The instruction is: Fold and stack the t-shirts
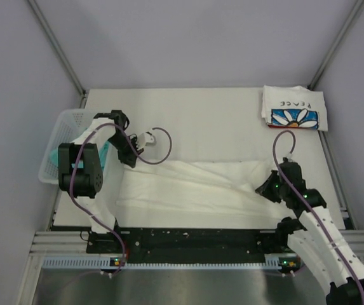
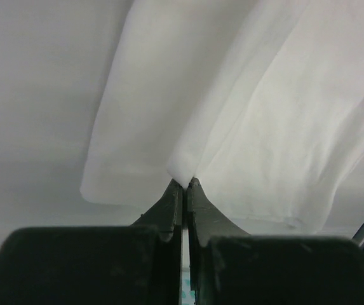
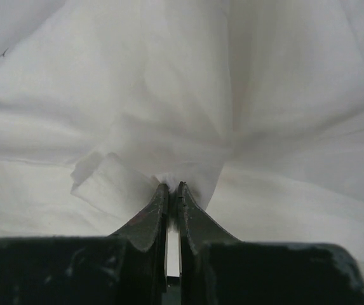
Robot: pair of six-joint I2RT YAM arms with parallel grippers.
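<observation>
A large white t-shirt (image 1: 194,187) lies spread across the middle of the table, its print not showing. My left gripper (image 1: 129,160) is shut on its left end (image 2: 182,168) and holds the cloth up. My right gripper (image 1: 262,188) is shut on a bunched fold at its right end (image 3: 169,175). A folded white t-shirt with a blue daisy and "PEACE" print (image 1: 294,108) lies at the far right corner. A teal-green t-shirt (image 1: 102,155) sits in the basket, mostly hidden by my left arm.
A white plastic mesh basket (image 1: 61,136) stands at the table's left edge. Purple cables loop off both arms. The black base rail (image 1: 188,238) runs along the near edge. Grey walls enclose the table.
</observation>
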